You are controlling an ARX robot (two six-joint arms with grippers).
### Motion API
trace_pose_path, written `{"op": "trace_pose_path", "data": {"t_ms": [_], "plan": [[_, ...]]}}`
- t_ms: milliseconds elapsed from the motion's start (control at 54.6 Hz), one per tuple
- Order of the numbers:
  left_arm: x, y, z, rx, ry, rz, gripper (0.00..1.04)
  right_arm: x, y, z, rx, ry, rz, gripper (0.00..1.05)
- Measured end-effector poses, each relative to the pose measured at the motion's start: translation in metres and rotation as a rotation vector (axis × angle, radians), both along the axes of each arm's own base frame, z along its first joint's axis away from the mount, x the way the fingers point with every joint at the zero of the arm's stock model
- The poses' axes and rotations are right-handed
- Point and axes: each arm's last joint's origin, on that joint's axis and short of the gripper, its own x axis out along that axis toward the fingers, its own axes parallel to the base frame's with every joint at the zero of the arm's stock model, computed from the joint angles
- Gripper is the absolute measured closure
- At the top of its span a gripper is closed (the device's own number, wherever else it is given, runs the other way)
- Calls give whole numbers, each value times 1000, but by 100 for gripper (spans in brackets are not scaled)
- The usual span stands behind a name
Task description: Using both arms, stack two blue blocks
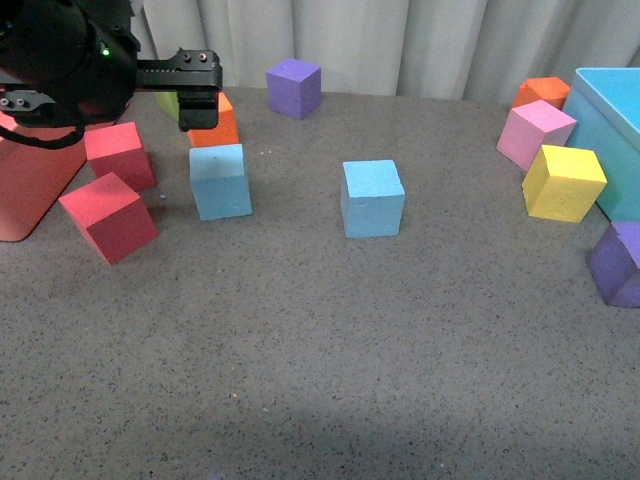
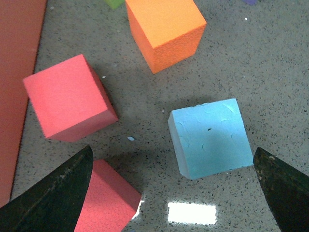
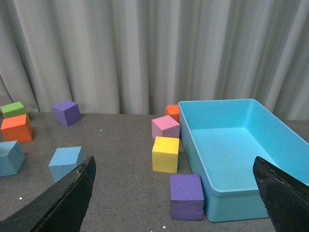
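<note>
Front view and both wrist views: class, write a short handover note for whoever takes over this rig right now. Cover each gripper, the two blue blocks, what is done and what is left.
Left gripper: open and empty, hovering over the left blue block, which sits ungripped below its fingers.
Right gripper: open and empty, touching nothing.
Blocks: the left blue block is just in front of the orange cube. The centre blue block stands alone. Both rest on the table, apart.
Done: nothing stacked yet.
Left: grasp one blue block and set it on the other.
</note>
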Motion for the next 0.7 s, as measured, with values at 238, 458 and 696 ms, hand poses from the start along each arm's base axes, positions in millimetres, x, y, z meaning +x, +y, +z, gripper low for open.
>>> {"op": "trace_pose_path", "data": {"t_ms": [238,458,696], "plan": [[19,-15,-14,-31,143,-2,7,0,0,0,0,0,0,10],[34,-24,-24,-61,211,0,7,0,0,0,0,0,0,10],[45,-33,-40,-63,253,7,7,0,0,0,0,0,0,10]]}}
